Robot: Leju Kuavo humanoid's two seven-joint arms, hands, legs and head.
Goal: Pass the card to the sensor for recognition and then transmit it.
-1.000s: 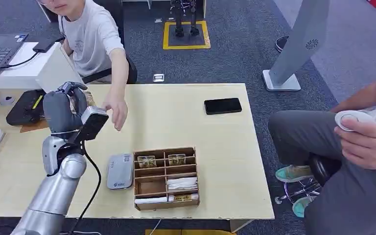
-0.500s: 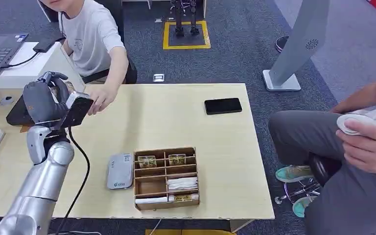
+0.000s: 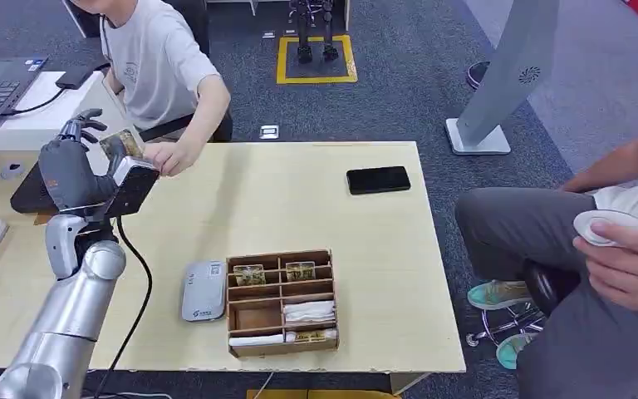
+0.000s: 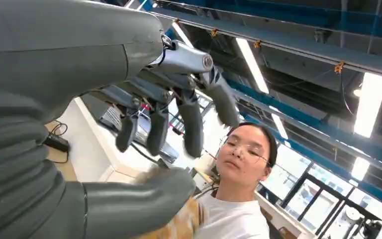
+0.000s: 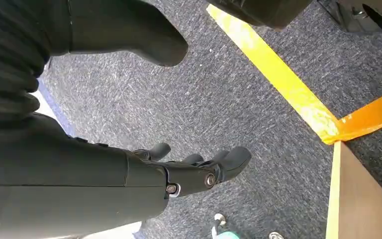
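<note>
Card (image 3: 121, 144) between left hand (image 3: 73, 170) and person's hand (image 3: 166, 155), table's far-left edge.

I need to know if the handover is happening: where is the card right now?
In the head view the card is at the table's far left, between the left hand and the person's hand.

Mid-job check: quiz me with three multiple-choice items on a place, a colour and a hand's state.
1. Where is the phone?
A. In the box
B. On the table, beyond the box
C. On the sensor

2. What colour is the sensor beside the box?
A. Red
B. Yellow
C. Grey

3. What is the right hand doing?
A. Holding nothing, over the carpet
B. Gripping the phone
C. Pressing the sensor

Key:
1 B: the phone lies on the table, past the box.
2 C: the sensor is grey.
3 A: the right hand is empty, with carpet behind it.
</note>
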